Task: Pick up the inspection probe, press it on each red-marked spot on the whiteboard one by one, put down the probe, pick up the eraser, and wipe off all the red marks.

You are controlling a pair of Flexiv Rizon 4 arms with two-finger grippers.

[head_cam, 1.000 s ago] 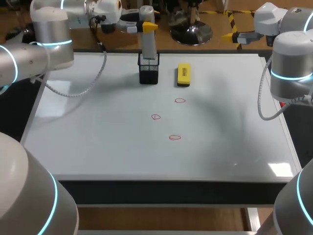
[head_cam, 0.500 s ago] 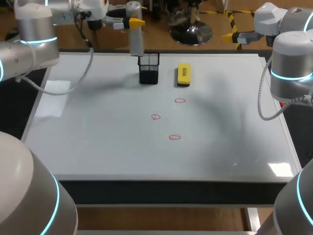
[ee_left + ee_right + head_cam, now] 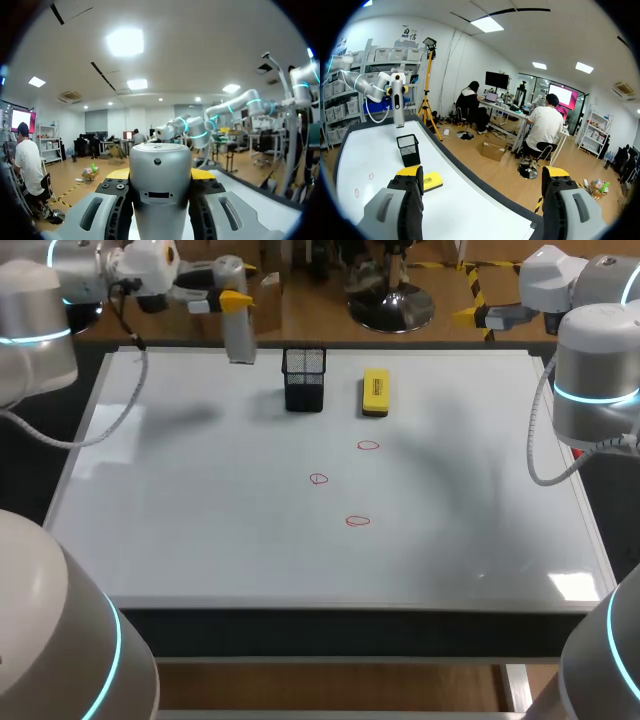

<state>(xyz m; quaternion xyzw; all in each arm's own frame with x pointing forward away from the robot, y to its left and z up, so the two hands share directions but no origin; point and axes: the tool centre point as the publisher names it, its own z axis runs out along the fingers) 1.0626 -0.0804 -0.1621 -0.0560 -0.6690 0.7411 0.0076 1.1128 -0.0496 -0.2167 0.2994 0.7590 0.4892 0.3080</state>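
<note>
White and glossy, the whiteboard (image 3: 200, 540) covers the table from edge to edge. Over its far left part, the left gripper (image 3: 232, 302) is clamped on the inspection probe (image 3: 238, 335), one yellow-tipped finger on each side. The probe is a smooth grey metal cylinder held upright, its lower end over the board's far edge. In the left wrist view it (image 3: 160, 190) fills the space between the fingers of the gripper (image 3: 160, 175), with a rounded cap, a small round hole and a narrow slot on its face. To its right, well apart from it, a black mesh holder (image 3: 304, 378) stands on the board. Just beside that lies the eraser (image 3: 375, 392), a yellow block with a dark base. Nearer the middle sit three small red marks (image 3: 318, 479), each a thin hand-drawn ring. At the far right corner the right gripper (image 3: 472, 312) hangs off the board, fingers spread with nothing between them (image 3: 482, 175).
</note>
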